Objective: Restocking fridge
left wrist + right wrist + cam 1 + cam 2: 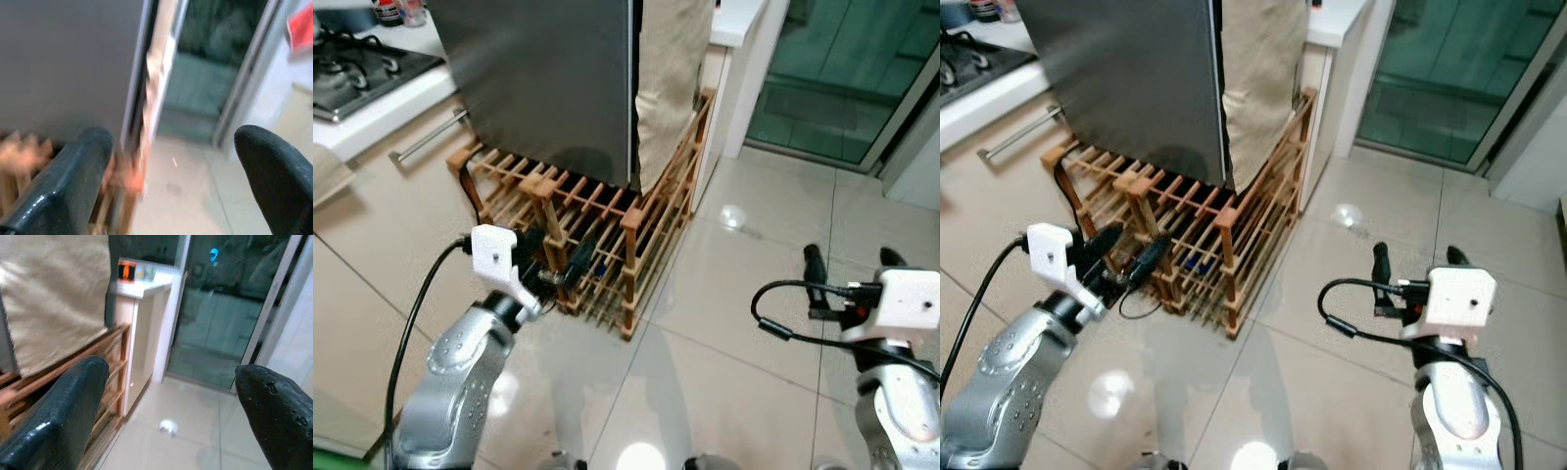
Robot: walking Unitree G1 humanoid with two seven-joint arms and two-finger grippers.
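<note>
Grey fridge (548, 88) stands on a wooden slatted rack (607, 235), a beige cloth (671, 78) hanging at its side; head views. Left gripper (563, 257), fingers spread and empty, hovers before the rack; right gripper (850, 257), likewise spread, above the tiled floor (734, 323). Left wrist view: blurred fridge edge. Right wrist view: cloth, white counter (146, 281), glass door (220, 308).

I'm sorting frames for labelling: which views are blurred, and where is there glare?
Left wrist view: smeared by motion, the fridge and wooden rack soft. Right wrist view: mildly soft, the cloth readable. Both eye views: fairly sharp, with bright lamp glare on the floor tiles, and a smaller spot beside the rack.
</note>
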